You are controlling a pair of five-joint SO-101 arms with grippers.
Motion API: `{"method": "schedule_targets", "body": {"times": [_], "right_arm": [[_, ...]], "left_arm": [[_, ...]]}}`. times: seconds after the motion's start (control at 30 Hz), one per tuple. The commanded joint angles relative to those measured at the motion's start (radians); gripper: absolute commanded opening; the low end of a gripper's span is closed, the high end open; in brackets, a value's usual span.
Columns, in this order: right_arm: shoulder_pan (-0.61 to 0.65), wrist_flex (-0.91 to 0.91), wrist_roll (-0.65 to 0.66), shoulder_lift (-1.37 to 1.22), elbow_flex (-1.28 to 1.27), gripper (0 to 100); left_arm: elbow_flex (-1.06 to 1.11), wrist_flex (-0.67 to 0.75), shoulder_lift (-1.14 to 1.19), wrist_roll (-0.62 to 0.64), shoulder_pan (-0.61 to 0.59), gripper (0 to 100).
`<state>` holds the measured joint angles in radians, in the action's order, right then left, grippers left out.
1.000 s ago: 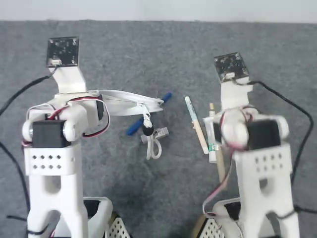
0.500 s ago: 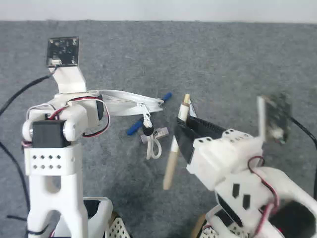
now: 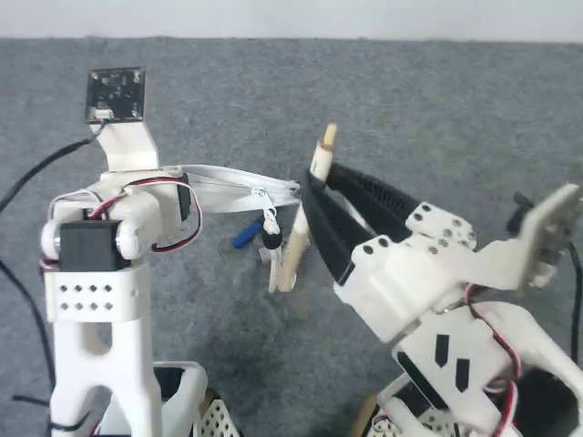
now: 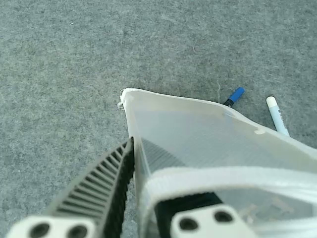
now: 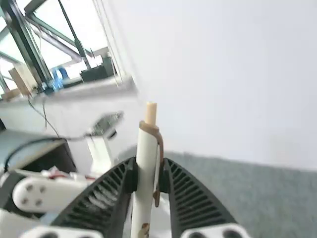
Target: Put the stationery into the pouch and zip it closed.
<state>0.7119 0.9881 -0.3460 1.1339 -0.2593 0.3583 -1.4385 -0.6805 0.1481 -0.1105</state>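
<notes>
Jaws clenched on both arms: my right gripper (image 3: 317,182) grasps the tan pen (image 3: 293,248), tilted above the mat (image 3: 437,109) just right of the pouch (image 3: 232,191), my left gripper (image 4: 143,168) pinches the pouch's left end; insertion step, and next I'd judge steering the pen tip into its mouth.

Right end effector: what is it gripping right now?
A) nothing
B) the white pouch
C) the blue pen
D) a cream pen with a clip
D: in the right wrist view the right end effector is shut on the cream pen, whose clip end sticks out past the fingertips.
</notes>
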Motion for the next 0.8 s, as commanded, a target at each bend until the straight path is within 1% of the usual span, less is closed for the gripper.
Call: {"method": "schedule_targets", "body": {"times": [0.0,0.13,0.43,0.77], "right_arm": [[0.007,-0.134,0.031,-0.050,0.005,0.7],[0.008,-0.228,0.114,-0.128,0.005,0.7],[0.008,-0.440,0.118,-0.286,0.005,0.7],[0.007,-0.460,0.118,-0.354,0.005,0.7]], "left_arm": [[-0.002,0.034,-0.002,0.014,-0.005,1],[-0.002,0.034,-0.002,0.014,-0.005,1],[-0.001,0.032,-0.002,0.012,-0.005,1],[-0.001,0.031,-0.002,0.012,-0.005,1]]}}
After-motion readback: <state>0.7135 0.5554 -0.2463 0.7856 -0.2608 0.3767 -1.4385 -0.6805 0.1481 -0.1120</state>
